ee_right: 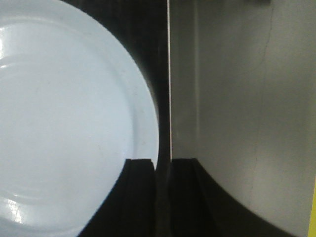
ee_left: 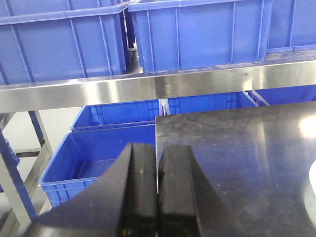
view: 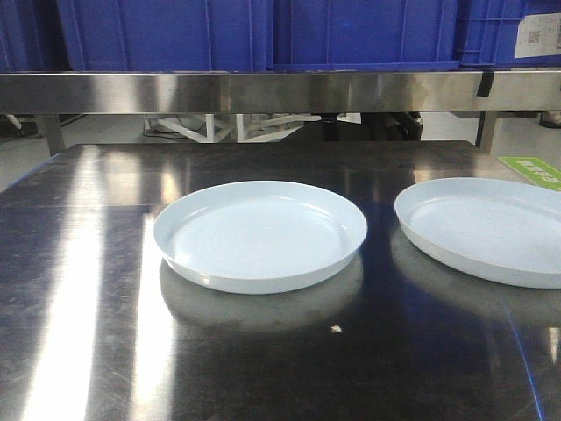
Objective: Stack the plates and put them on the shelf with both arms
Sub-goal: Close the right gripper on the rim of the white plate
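Note:
Two pale bluish-white plates lie apart on the dark steel tabletop, one in the middle (view: 259,235) and one at the right (view: 486,228). The shelf's brushed-metal front rail (view: 263,92) runs across behind and above them. No gripper shows in the front view. My left gripper (ee_left: 158,148) is shut and empty over the table's left edge, and a sliver of a plate (ee_left: 313,183) shows at the right of that view. My right gripper (ee_right: 162,162) is slightly open and empty just above the right rim of a plate (ee_right: 64,123), near the table's right edge.
Blue plastic crates (view: 263,35) stand on the shelf above the rail (ee_left: 148,89). More blue crates (ee_left: 94,163) sit low beside the table's left edge. A green label (view: 530,171) lies at the table's far right. Grey floor (ee_right: 247,123) lies beyond the right edge.

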